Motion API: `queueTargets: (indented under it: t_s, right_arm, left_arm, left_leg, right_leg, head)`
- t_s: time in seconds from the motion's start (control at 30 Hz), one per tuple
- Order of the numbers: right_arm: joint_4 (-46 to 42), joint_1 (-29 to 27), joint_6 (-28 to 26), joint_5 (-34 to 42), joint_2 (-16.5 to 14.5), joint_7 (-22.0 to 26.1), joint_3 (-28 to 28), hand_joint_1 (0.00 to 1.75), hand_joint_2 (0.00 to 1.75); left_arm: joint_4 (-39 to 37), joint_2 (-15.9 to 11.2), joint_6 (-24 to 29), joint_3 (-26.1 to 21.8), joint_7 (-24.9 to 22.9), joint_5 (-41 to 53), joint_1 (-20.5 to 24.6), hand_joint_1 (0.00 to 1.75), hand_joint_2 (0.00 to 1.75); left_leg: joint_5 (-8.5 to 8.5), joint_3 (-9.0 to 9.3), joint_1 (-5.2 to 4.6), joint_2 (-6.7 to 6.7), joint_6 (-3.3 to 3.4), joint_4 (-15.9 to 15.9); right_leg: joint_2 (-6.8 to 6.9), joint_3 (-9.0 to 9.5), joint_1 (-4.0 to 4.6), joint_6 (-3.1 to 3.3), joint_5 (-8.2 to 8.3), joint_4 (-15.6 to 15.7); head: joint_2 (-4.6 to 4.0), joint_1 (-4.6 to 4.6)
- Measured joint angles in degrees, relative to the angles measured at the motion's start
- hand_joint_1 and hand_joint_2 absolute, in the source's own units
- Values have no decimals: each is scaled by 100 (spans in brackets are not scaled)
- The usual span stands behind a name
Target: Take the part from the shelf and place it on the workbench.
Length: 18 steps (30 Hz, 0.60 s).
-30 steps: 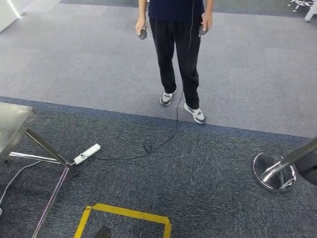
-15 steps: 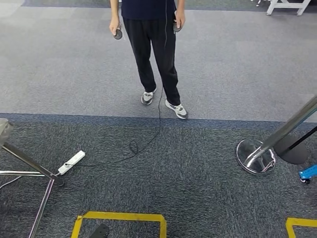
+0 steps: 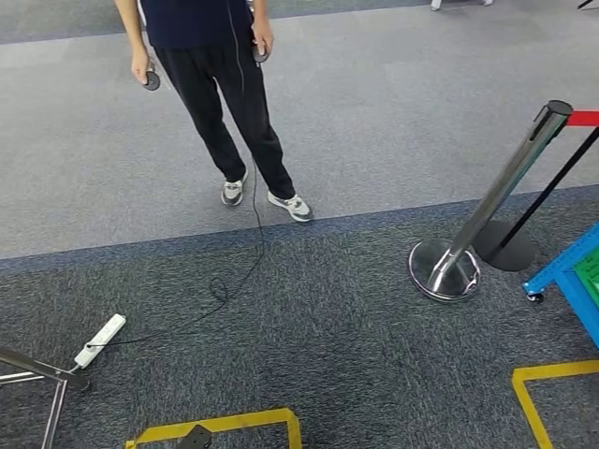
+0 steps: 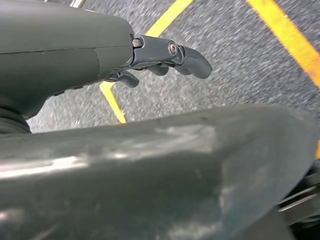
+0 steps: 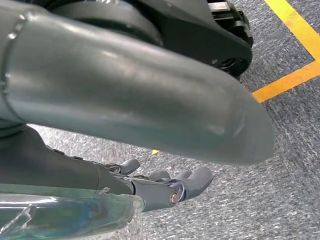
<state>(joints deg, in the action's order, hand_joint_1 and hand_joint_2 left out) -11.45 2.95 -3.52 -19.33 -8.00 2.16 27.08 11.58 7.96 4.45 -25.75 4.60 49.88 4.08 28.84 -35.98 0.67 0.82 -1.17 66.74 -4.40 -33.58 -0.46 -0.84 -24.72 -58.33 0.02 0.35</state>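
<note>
Overhead, the head view shows a person (image 3: 211,84) standing on grey carpet, a white power strip (image 3: 99,340) and a chrome stanchion (image 3: 480,210) near a blue shelf frame (image 3: 568,281); the part cannot be made out. Left wrist view: left hand (image 4: 166,57) empty, fingers loosely extended above yellow floor tape (image 4: 290,40). Right wrist view: right hand (image 5: 166,187) likewise empty, fingers apart.
</note>
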Motion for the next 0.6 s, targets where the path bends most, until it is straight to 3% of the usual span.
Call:
queueTargets:
  t_s: [0.03,0.1,0.17,0.23,0.27,0.33,0.4,0.43,0.47,0.53,0.6]
  right_arm:
    - [0,5,9,-10,0,-5,-16,0,0]
    - [0,14,39,-9,0,-5,-33,0,0]
    - [1,-5,74,-6,0,-5,-39,0,0]
    - [3,-30,97,-4,0,-12,-42,0,0]
    - [3,-25,102,-4,0,-17,-42,0,0]
    - [4,2,112,-3,0,-26,-42,0,0]
    - [4,3,119,-2,0,-33,-42,0,0]
    - [4,-8,121,-2,0,-37,-42,0,0]
    - [4,-17,122,-2,0,-39,-42,0,0]
    - [4,-13,124,-2,0,-44,-42,0,0]
    - [4,6,122,-16,-5,-67,-42,0,0]
  left_arm:
    - [0,1,1,-2,-11,7,6,0,0]
    - [0,3,1,-3,-35,25,20,0,0]
    - [0,3,5,-4,-46,52,32,0,0]
    - [0,4,13,-5,-46,71,46,0,0]
    - [0,7,15,-6,-45,75,48,0,0]
    - [0,5,16,-7,-45,78,36,0,0]
    - [0,0,16,-9,-46,79,20,0,0]
    - [0,-1,16,-10,-46,79,20,0,0]
    - [0,0,16,-10,-46,79,23,0,0]
    - [0,3,16,-10,-47,79,27,0,0]
    - [0,1,16,-10,-46,79,28,0,0]
  left_leg:
    - [-169,169,13,113,5,-394]
    - [-292,352,29,275,16,-834]
    - [-289,364,17,228,65,-886]
    - [-309,373,12,125,145,-905]
    - [-314,376,11,63,181,-915]
    - [-306,376,-12,-74,225,-915]
    - [-298,378,-29,-220,236,-913]
    - [-293,382,-33,-281,237,-912]
    - [-285,391,-34,-336,233,-912]
    - [-262,427,-43,-435,201,-910]
    - [-233,468,-64,-515,140,-908]
  right_leg:
    - [-68,-10,8,-26,1,-17]
    - [-182,-49,14,-93,10,-30]
    - [-273,-102,-5,-170,29,-10]
    - [-111,-183,-12,-222,-49,-121]
    - [44,-281,-8,-240,-181,-328]
    - [324,-627,-3,-266,-575,-1058]
    - [389,-899,-6,-287,-797,-1647]
    - [400,-890,-7,-290,-754,-1659]
    - [421,-762,-6,-288,-616,-1440]
    - [599,-301,1,-266,-276,-637]
    - [770,6,18,-220,-113,-118]
  head:
    - [0,-3]
    - [0,-7]
    - [0,-7]
    - [0,13]
    - [0,32]
    - [0,68]
    - [0,69]
    - [0,69]
    - [0,70]
    - [0,69]
    - [0,63]
